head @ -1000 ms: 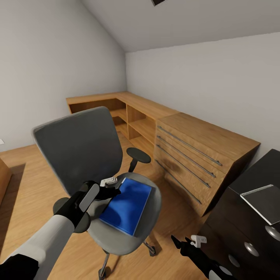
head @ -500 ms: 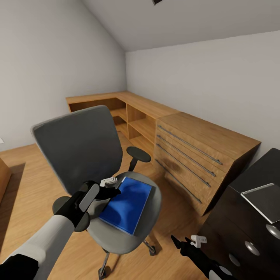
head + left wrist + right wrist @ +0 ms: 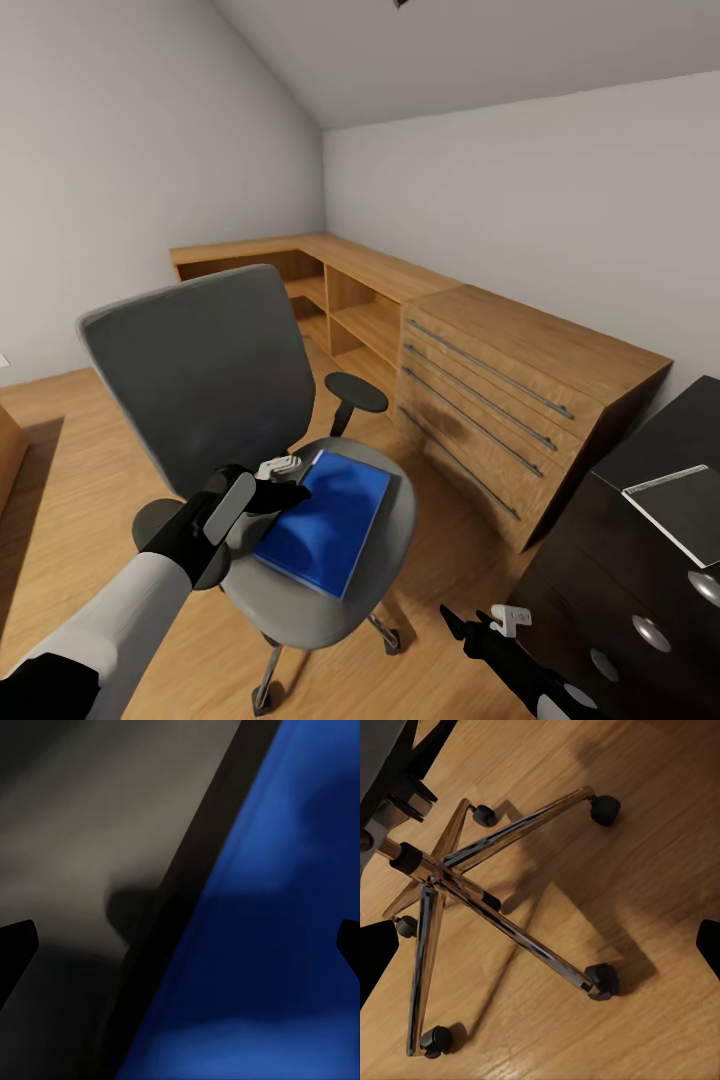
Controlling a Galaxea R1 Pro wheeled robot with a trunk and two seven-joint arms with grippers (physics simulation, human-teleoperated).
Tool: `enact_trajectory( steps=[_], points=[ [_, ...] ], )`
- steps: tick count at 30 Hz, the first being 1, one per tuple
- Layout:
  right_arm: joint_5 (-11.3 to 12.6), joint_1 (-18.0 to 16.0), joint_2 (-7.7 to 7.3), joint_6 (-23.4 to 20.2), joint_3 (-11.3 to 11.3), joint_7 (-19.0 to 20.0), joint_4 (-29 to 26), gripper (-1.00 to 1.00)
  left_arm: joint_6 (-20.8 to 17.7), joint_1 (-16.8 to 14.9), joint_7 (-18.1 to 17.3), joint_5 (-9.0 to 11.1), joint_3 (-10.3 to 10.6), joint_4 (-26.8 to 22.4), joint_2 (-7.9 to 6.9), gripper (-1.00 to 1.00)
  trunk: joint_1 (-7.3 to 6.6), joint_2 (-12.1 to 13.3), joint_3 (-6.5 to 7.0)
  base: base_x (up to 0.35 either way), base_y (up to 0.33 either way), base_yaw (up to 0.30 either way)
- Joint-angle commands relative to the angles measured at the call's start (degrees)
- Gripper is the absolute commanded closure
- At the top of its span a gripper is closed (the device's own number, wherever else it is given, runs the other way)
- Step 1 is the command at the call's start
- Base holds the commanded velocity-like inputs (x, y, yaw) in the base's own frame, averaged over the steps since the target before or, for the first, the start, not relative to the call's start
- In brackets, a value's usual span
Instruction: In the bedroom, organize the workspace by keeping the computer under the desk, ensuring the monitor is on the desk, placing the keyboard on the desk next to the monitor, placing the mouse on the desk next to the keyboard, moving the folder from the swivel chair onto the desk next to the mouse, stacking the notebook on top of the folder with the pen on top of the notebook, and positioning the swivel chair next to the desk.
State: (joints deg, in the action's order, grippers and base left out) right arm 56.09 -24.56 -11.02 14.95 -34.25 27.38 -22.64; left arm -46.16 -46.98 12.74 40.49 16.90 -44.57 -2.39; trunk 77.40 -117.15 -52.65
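Note:
The bright-blue folder (image 3: 325, 520) lies flat on the grey seat of the swivel chair (image 3: 200, 375). My left gripper (image 3: 287, 482) is open at the folder's edge nearest the chair back, close above the seat. In the left wrist view the left gripper (image 3: 180, 945) straddles the line between the blue folder (image 3: 277, 945) and the grey seat (image 3: 75, 825), with its fingertips (image 3: 15, 952) far apart. My right gripper (image 3: 478, 625) hangs open low beside the chair. Its wrist view looks down on the chair's chrome star base (image 3: 472, 885). The black desk (image 3: 600, 530) stands at the right.
A flat grey rectangular item (image 3: 680, 510) lies on the desk top above drawers with silver knobs (image 3: 650, 632). A light wooden chest with bar handles (image 3: 500, 400) and wooden corner shelves (image 3: 340, 290) line the wall behind the chair. The floor (image 3: 645, 832) is wood.
The view of the room has shifted slightly, so the camera moved. Both grippers keep their places in the picture, while the chair and folder shift slightly up.

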Motion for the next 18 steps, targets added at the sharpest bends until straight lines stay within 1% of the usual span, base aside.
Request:
enact_trajectory(
  steps=[1, 18],
  points=[
    [0.6, -0.1, -0.05, 0.3, -0.5, 0.1, 0.0, -1.00, -0.1, 0.0, 0.5, 0.6, 0.3, -0.1, -0.07, -1.00, -0.01, 0.0, -0.05, 0.000, 0.000, 0.000],
    [0.6, -0.1, -0.05, 0.3, -0.5, 0.1, 0.0, -1.00, -0.1, 0.0, 0.5, 0.7, 0.2, -0.1, -0.07, -1.00, -0.01, 0.0, -0.04, 0.000, 0.000, -0.001]
  ],
)
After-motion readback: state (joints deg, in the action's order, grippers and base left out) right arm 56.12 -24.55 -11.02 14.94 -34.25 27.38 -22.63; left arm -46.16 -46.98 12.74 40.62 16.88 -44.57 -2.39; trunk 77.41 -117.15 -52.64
